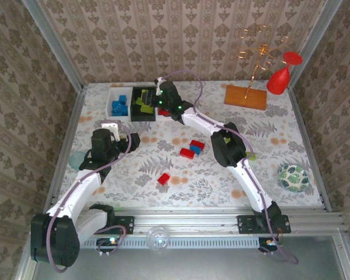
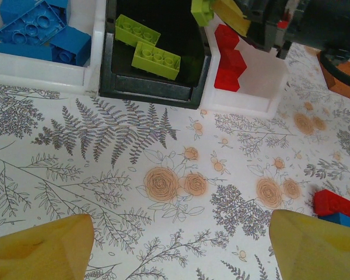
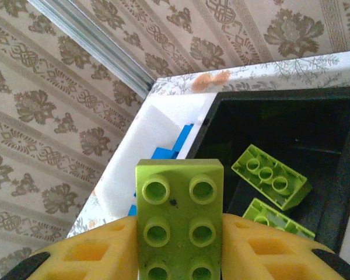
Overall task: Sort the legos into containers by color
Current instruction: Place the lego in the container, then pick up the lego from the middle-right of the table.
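My right gripper (image 3: pixel 179 236) is shut on a lime green lego (image 3: pixel 179 216) and holds it above the black middle container (image 3: pixel 315 116), where two lime legos (image 3: pixel 271 175) lie. In the top view that gripper (image 1: pixel 162 99) hovers over the row of containers. The left white container (image 2: pixel 41 76) holds blue legos (image 2: pixel 35 29); the right white container (image 2: pixel 256 87) holds red legos (image 2: pixel 230 58). My left gripper (image 2: pixel 181 245) stands open over bare tablecloth, short of the containers. Loose on the table are red legos (image 1: pixel 188 153) (image 1: pixel 164 179) and a blue lego (image 1: pixel 195 149).
A red wine glass (image 1: pixel 283 73) stands upside down beside a gold rack with a wooden base (image 1: pixel 245 96) at the back right. A green patterned ball (image 1: pixel 293 177) sits near the right edge, and a pale teal cup (image 1: pixel 76 158) by the left arm.
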`<action>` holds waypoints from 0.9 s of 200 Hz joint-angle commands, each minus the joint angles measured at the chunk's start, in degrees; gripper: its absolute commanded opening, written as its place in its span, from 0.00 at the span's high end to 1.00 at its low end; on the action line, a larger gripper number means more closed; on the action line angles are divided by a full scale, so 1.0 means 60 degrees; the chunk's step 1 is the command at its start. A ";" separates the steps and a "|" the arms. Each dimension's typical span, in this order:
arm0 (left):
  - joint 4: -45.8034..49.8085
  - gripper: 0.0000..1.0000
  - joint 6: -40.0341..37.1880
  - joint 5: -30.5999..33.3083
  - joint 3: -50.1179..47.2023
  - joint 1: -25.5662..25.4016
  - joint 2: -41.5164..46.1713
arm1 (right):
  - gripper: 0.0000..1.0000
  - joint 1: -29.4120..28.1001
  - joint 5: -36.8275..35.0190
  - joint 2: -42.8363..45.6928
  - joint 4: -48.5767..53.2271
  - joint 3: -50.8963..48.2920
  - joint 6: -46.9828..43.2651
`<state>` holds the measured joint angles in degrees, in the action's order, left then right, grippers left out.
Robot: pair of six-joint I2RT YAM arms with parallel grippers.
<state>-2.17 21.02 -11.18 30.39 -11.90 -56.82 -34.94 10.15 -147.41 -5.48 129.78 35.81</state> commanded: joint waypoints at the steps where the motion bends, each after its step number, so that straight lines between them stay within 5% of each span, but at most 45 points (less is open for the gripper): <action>1: -0.0085 0.20 0.0086 -0.0151 -0.0034 0.0050 0.0124 | 0.60 -0.0051 -0.0442 -0.0539 0.0407 0.1099 -0.0178; 25: -0.0088 0.20 0.0075 -0.0173 -0.0041 0.0050 0.0151 | 0.58 -0.0036 -0.0388 -0.1207 0.1008 0.2332 -0.0314; 45: -0.0090 0.20 0.0088 -0.0158 -0.0056 0.0050 0.0189 | 0.45 0.0007 -0.0323 -0.1519 0.1503 0.3196 -0.0329; 86: -0.0100 0.20 0.0116 -0.0291 -0.0056 0.0035 0.0256 | 0.33 0.0117 0.0143 -0.0590 0.2280 0.2987 -0.0627; 141: -0.0294 0.20 -0.0147 -0.1095 0.0213 -0.0570 0.0080 | 0.28 0.0561 -0.0655 0.5052 0.1613 -0.4751 -0.2138; 180: -0.0296 0.20 -0.0221 -0.1195 0.0424 -0.1079 -0.0088 | 0.25 0.1573 -0.2467 0.8760 0.3528 -0.9690 -0.2807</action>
<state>-3.03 20.95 -16.60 30.50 -17.02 -56.73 -29.50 4.43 -104.62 7.66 84.49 22.92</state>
